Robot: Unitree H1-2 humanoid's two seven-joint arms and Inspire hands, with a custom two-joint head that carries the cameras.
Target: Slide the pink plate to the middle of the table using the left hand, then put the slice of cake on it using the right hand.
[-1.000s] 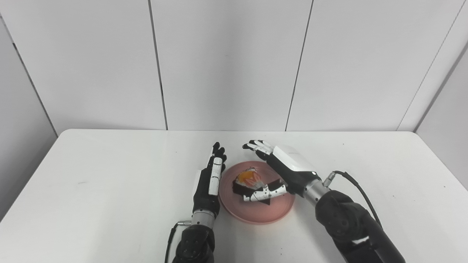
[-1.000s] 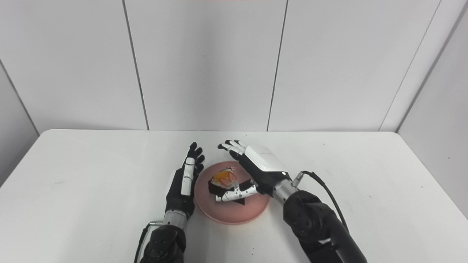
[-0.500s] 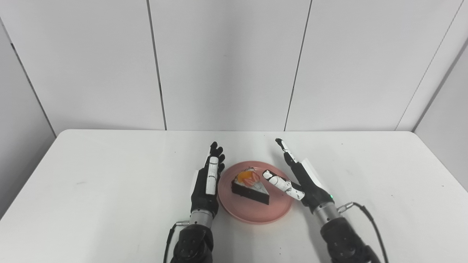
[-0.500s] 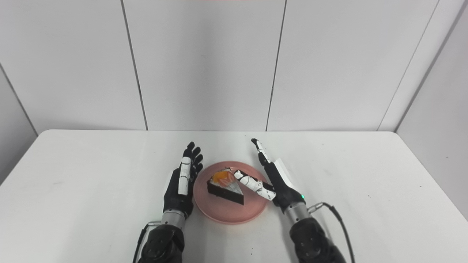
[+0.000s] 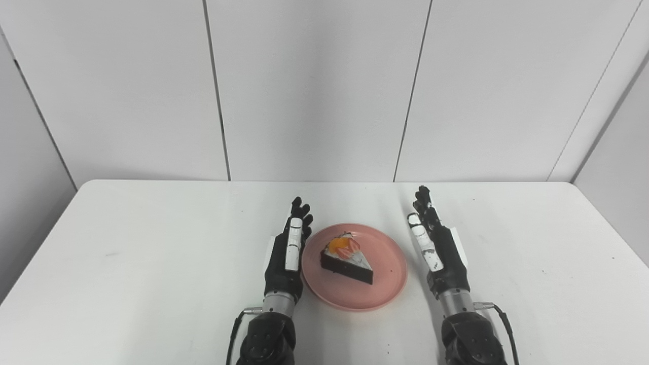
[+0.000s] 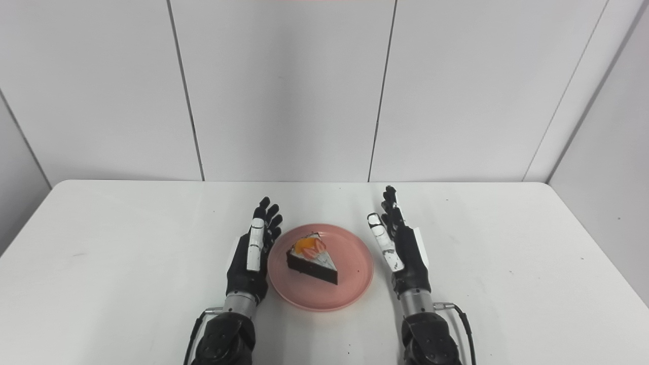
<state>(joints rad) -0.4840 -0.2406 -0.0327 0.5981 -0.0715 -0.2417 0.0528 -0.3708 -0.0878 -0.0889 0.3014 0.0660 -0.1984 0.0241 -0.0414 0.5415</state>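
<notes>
Right hand (image 5: 440,251) withdrawn; wedge cake (image 5: 347,259) plated.

Just a plain white tabletop (image 5: 127,253) with rounded corners, pushed up against pale grey wall panels (image 5: 314,86) split by thin dark vertical seams.

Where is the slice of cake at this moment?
The slice of cake lies on the pink plate near the table's middle, between the open left hand and the open right hand, touching neither.
</notes>
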